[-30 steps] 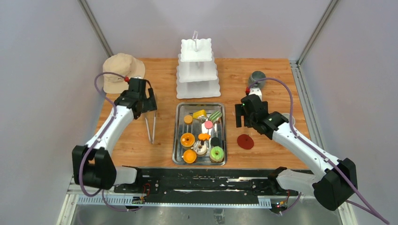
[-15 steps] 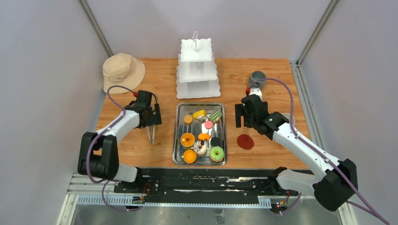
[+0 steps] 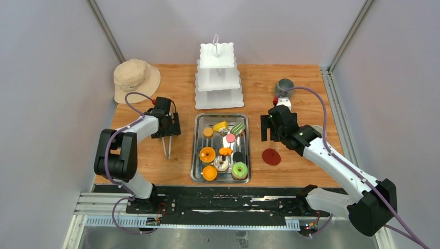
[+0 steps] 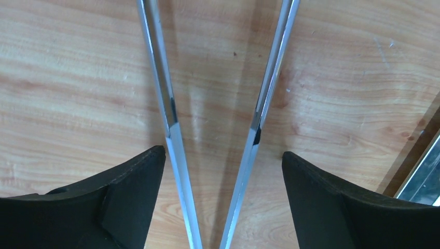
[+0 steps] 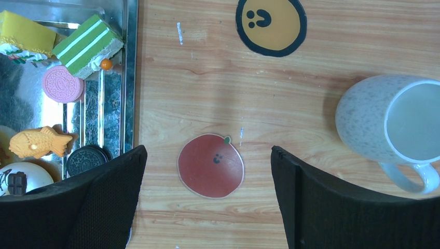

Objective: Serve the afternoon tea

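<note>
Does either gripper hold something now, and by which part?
Nothing is held. The left gripper is open over the tongs, not clamped on them; the right gripper hangs open above the red coaster.

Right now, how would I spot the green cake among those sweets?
Find the steel tray in the middle of the wooden table, in front of the white tiered stand. In its far right corner lies the green cake slice. It alone has green and white layers, unlike the yellow slice and round pink cookie beside it.
</note>
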Controlling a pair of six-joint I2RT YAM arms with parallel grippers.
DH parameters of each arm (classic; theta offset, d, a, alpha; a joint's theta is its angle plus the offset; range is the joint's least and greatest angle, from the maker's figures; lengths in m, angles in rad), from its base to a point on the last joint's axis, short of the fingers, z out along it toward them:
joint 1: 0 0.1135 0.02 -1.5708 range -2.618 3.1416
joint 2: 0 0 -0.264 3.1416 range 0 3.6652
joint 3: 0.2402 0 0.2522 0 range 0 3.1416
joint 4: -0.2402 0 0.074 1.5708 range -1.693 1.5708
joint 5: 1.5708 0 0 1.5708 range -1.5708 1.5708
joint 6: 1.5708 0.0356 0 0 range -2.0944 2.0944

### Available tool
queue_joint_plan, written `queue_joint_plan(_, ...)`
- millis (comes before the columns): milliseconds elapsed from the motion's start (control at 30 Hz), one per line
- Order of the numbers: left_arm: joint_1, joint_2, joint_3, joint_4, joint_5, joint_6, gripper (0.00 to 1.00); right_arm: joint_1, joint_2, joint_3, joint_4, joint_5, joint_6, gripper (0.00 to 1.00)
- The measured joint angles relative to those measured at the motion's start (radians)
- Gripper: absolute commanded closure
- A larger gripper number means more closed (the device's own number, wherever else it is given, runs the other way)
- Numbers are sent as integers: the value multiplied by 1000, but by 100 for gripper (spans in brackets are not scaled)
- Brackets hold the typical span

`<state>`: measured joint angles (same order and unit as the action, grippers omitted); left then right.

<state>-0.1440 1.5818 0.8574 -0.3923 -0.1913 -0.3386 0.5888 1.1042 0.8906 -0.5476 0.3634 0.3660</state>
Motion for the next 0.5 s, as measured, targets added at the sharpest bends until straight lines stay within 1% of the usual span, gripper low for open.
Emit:
queue_joint_plan(167,18,21,10,38,37,1,32,0,7,0,1,0,0,12)
queue_joint_plan(267,19,25,10,48,42,3,37,0,14,0,1,0,0,12)
queue_joint_plan(367,19,31,14,56,49,8,43,0,14,0,1,0,0,12)
queue_joint_plan(467,18,42,24,60,52,14,56,0,13,0,1,0,0,12)
queue_joint_plan(500,19,45,26,64,52,16,63,0,12,0,1,0,0,12)
